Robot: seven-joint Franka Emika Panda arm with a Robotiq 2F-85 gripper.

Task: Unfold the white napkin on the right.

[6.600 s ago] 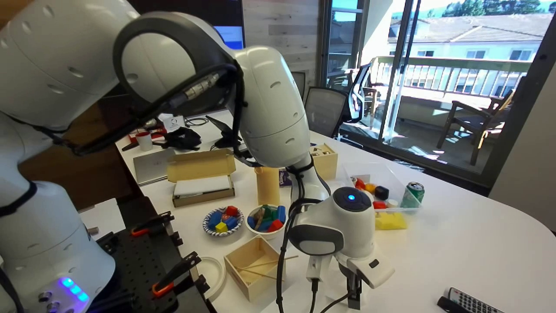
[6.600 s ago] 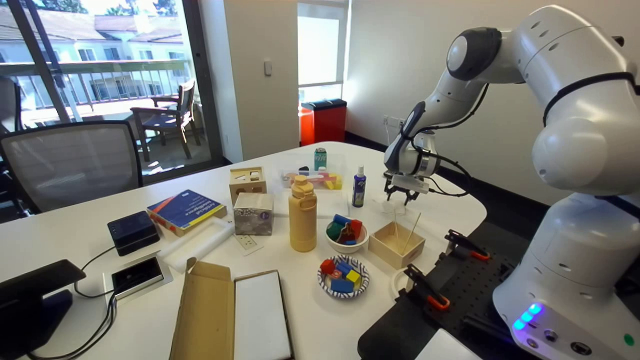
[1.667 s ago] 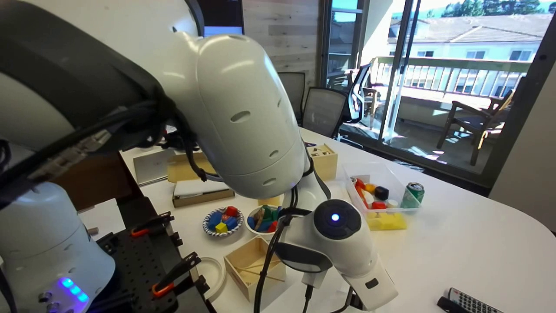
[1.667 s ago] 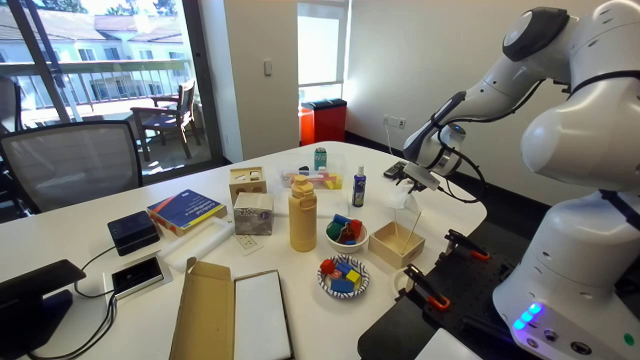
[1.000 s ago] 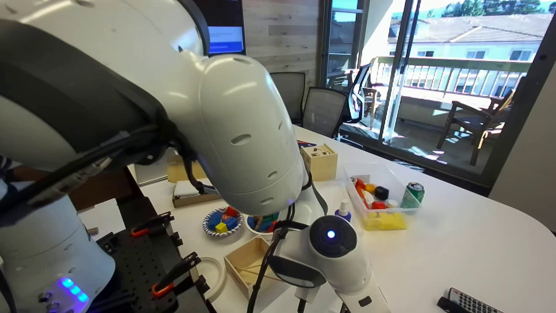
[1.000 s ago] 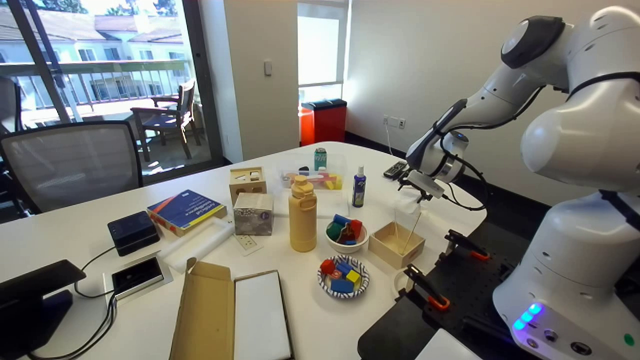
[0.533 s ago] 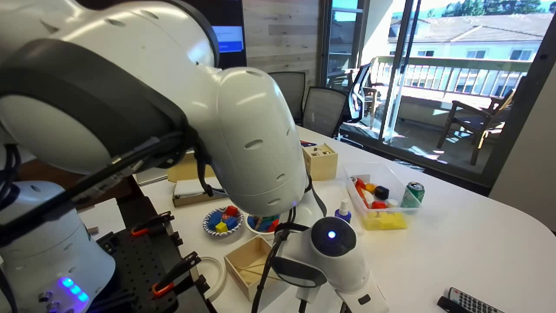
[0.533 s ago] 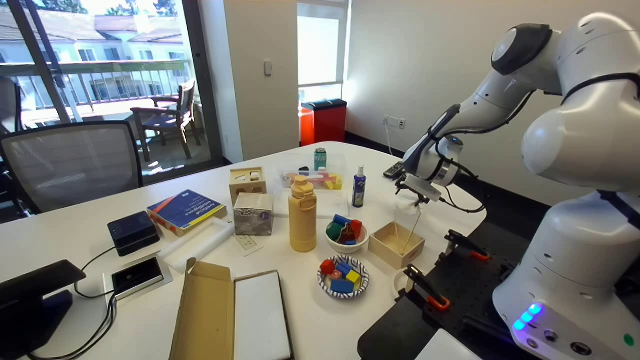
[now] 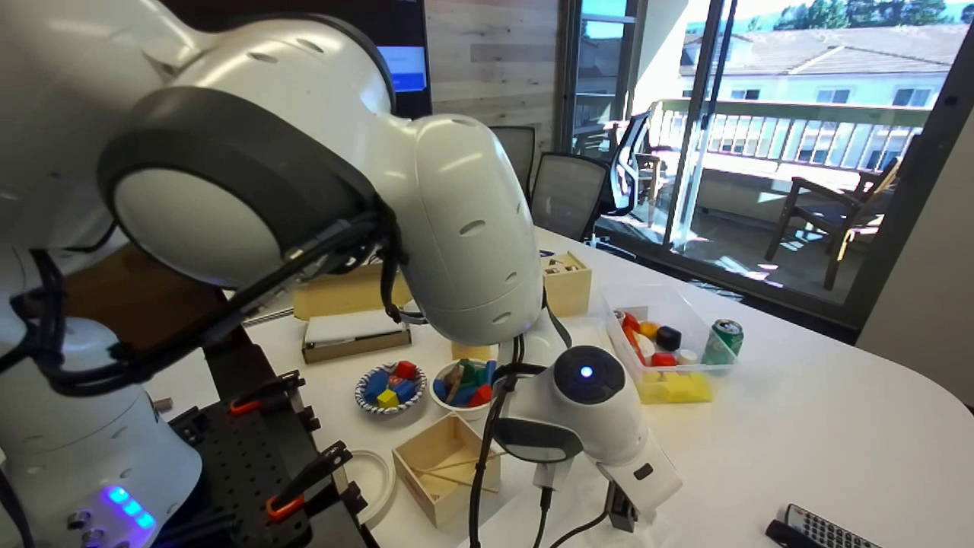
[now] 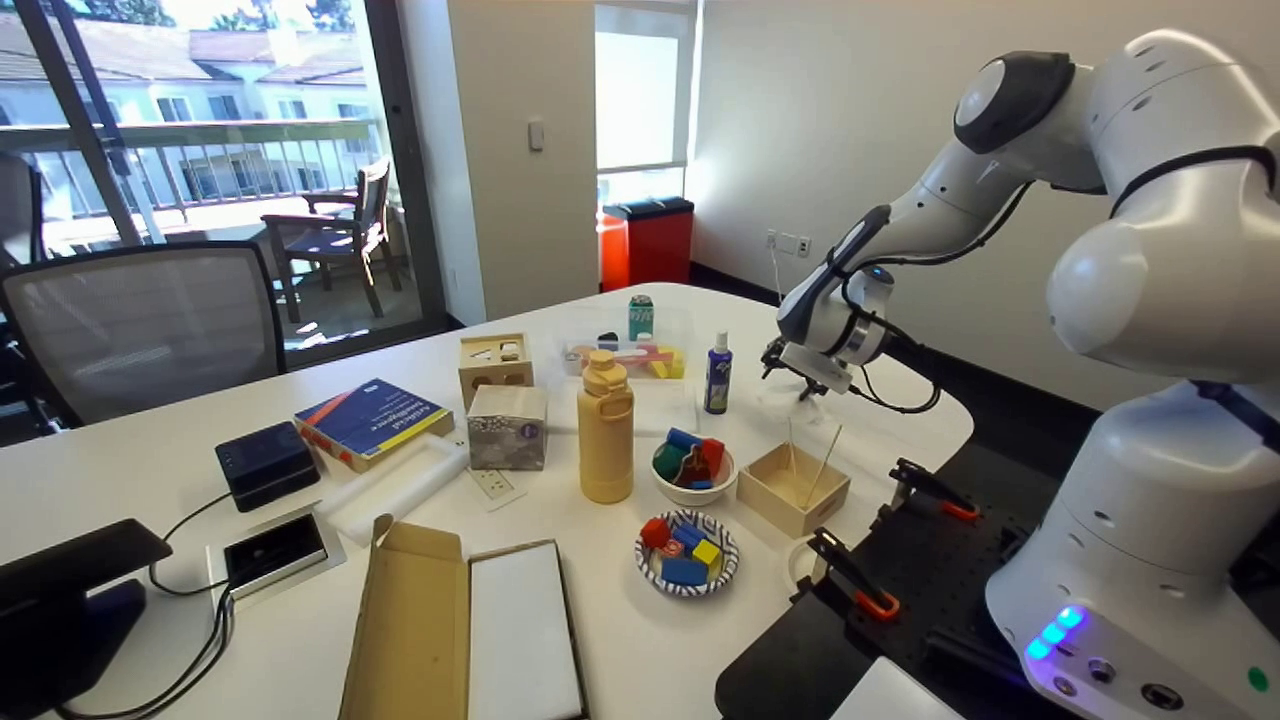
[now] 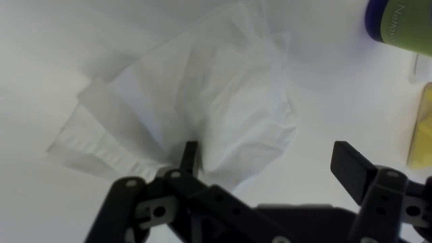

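The white napkin (image 11: 209,87) lies rumpled on the white table in the wrist view, with overlapping layers, creases and a crimped edge at lower left. It also shows faintly in an exterior view (image 10: 775,408), beyond the wooden tray. My gripper (image 11: 265,148) is open. Its left finger is over the napkin's near part, at a fold; I cannot tell whether it touches. Its right finger is over bare table, right of the napkin. The gripper also shows low over the table in both exterior views (image 9: 622,511) (image 10: 790,383). The wrist hides much of the napkin in an exterior view.
A blue spray bottle (image 10: 718,375) stands close beside the napkin; its green label shows in the wrist view (image 11: 410,25). A wooden tray (image 10: 792,488) with sticks is nearer the base. A remote (image 9: 825,529), a plastic bin (image 9: 689,327) and block bowls (image 9: 464,388) are around.
The gripper has moved toward the spray bottle and tilted less. The napkin, raised in a peak at the gripper 1.7 s ago, now lies lower and flatter on the table.
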